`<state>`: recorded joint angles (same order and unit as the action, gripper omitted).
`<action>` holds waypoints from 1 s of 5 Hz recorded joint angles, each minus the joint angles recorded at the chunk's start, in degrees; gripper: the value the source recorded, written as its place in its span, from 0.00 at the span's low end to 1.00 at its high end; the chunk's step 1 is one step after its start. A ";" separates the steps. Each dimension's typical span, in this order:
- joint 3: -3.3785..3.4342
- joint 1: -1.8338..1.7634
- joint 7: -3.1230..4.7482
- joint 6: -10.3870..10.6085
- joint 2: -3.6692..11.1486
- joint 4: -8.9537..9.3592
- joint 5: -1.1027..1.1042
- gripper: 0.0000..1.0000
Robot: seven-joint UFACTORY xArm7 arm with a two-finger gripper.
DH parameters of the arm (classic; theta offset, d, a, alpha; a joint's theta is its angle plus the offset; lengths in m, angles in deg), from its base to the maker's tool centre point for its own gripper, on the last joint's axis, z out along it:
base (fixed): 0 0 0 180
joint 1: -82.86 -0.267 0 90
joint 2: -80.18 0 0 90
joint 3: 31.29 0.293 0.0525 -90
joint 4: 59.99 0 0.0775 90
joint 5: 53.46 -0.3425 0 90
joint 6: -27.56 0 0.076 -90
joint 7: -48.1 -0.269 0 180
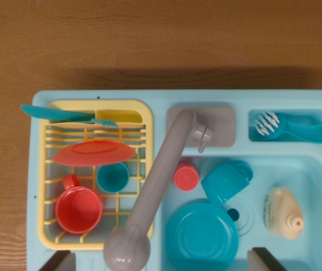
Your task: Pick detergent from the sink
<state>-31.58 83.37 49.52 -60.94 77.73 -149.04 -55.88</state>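
Item: toy sink unit point(37, 169), light blue, on a wooden table point(149, 39), seen from above. Basin on the wrist view's right holds the detergent bottle point(282, 213), cream with a pale label, standing upright near the right wall, cap up; just beside it toward the middle, a drain point(233, 214), a blue plate point(200, 237), a tipped blue mug point(226, 180) and a small red cup point(186, 176). Grey faucet point(149, 197) slants across the middle. Yellow rack point(51, 169) on the left holds a red plate point(93, 152), red mug point(77, 210), blue cup point(113, 176) and a blue knife point(59, 113). Brush point(291, 129) in the upper right tray. Gripper point(161, 266): only two dark fingertips point(265, 258) show at the bottom edge, set wide apart, holding nothing. Step judged: approach, grasp not yet begun. Next move calls for shifting toward the right, centring over the bottle, descending clear of the mug and plate, then closing across its body.
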 joint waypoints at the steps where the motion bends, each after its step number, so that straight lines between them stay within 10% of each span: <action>1: -0.20 0.16 0.49 0.97 0.31 0.78 -0.08 0.00; 5: -0.80 0.66 1.99 3.91 1.23 3.14 -0.33 0.00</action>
<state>-32.38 84.03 51.50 -57.03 78.96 -145.89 -56.21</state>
